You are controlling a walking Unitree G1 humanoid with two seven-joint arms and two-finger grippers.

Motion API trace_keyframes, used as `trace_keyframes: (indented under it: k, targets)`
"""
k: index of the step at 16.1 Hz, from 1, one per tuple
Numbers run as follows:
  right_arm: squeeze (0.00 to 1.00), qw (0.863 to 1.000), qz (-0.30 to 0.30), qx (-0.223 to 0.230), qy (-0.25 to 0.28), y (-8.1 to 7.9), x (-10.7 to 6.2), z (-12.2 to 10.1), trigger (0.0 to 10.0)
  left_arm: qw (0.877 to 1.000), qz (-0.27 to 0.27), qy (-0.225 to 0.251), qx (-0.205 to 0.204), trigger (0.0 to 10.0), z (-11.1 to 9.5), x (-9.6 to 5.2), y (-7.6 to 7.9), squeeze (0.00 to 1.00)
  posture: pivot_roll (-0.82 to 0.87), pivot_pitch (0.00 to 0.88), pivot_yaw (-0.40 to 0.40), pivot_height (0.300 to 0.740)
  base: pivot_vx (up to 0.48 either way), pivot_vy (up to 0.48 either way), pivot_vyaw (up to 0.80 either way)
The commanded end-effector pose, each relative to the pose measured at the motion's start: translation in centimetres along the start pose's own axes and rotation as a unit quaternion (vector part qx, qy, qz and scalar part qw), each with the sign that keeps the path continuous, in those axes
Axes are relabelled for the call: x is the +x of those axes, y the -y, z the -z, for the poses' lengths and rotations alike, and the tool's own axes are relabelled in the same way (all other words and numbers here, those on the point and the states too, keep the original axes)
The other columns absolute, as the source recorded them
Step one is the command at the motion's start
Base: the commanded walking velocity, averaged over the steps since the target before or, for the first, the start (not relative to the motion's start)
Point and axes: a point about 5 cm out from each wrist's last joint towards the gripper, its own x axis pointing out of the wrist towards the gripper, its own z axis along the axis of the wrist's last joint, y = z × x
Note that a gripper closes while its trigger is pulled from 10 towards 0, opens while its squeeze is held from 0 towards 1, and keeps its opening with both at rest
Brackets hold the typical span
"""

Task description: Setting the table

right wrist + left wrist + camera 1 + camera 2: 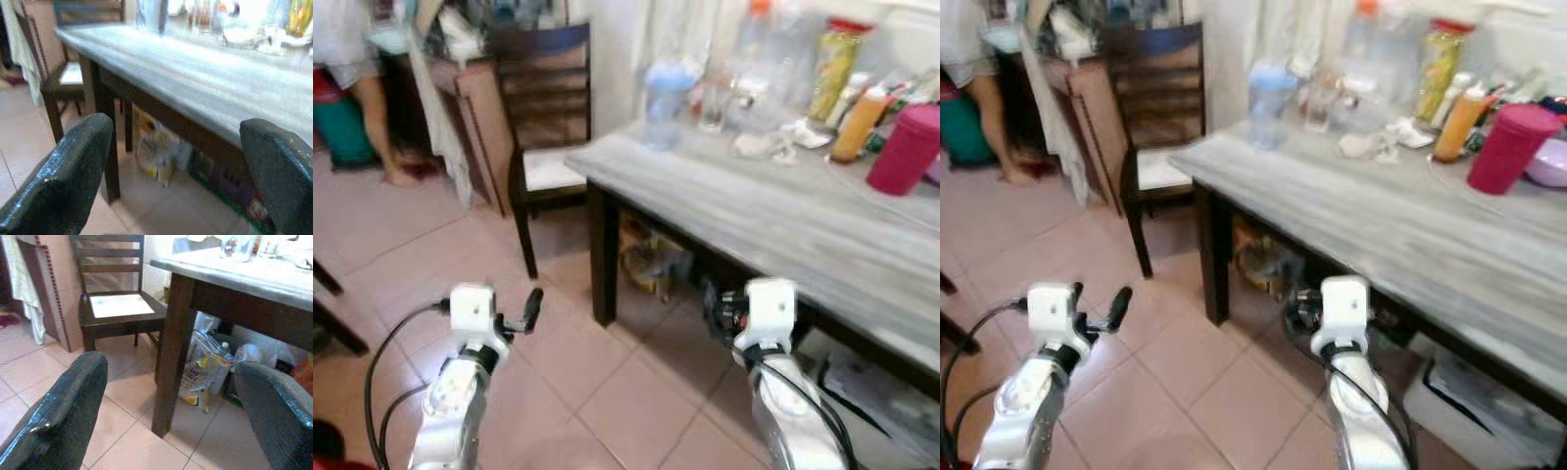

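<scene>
Grey-topped table [773,215] ran long axis along wall; magenta tumbler [904,149] upright near far edge. Left gripper [166,396] and right gripper [171,166] gaped wide, empty, around tabletop height. Labels unreadable.

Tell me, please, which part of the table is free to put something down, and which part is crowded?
The table is bare along its near edge, from the corner by the chair across the middle. The far side by the wall is crowded: a blue jug, an orange bottle, a pink cup.
</scene>
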Motion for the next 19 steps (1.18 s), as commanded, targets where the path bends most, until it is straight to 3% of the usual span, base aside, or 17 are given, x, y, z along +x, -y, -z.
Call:
trace_keyframes:
  k: [1,4,6,9,12,13,16,19]
  targets:
    - [0.00,1.000,0.019,-0.012,0.000,1.4,-0.1,-0.2,10.0,1.000,0.026,0.014,-0.003,10.0,-0.8,0.8,1.4,0.00,-0.24,0.033,0.017,0.740,0.300,0.000,-0.71]
    - [0.00,1.000,0.023,-0.012,0.007,1.6,-0.2,-0.7,10.0,1.000,0.000,-0.003,0.014,10.0,-0.3,0.5,1.1,0.00,-0.24,0.030,0.015,0.740,0.000,0.000,-0.23]
    - [0.00,0.997,0.047,-0.047,0.024,2.0,-0.4,-1.7,10.0,0.999,-0.024,-0.009,0.027,10.0,-0.2,0.1,0.4,0.00,-0.24,0.028,0.017,0.740,0.000,0.000,0.00]
    - [0.00,0.998,0.057,-0.008,0.034,2.6,-1.2,-2.0,10.0,0.999,-0.033,0.007,0.041,10.0,-0.9,-0.9,0.3,0.00,-0.24,0.031,0.025,0.740,0.000,0.000,0.00]
    - [0.00,0.996,0.085,-0.013,0.022,3.5,-2.2,-1.3,10.0,0.998,-0.038,0.005,0.046,10.0,-0.8,-2.0,0.2,0.00,-0.23,0.036,0.027,0.740,0.000,0.000,0.00]
    - [0.00,0.997,0.071,0.004,0.019,3.2,-2.5,-1.2,10.0,0.998,-0.039,0.002,0.048,10.0,-0.7,-2.3,0.1,0.00,-0.23,0.036,0.027,0.740,0.000,0.000,0.00]
    - [0.00,0.998,0.057,0.016,0.003,2.5,-2.1,-0.8,10.0,0.998,-0.048,-0.008,0.047,10.0,-0.7,-2.1,0.1,0.00,-0.22,0.038,0.029,0.740,0.000,0.000,-0.15]
    - [0.00,0.998,0.057,0.017,0.004,2.6,-1.8,-0.9,10.0,0.998,-0.048,-0.014,0.049,10.0,-0.6,-2.0,0.3,0.00,-0.22,0.037,0.029,0.740,0.000,0.000,-0.79]
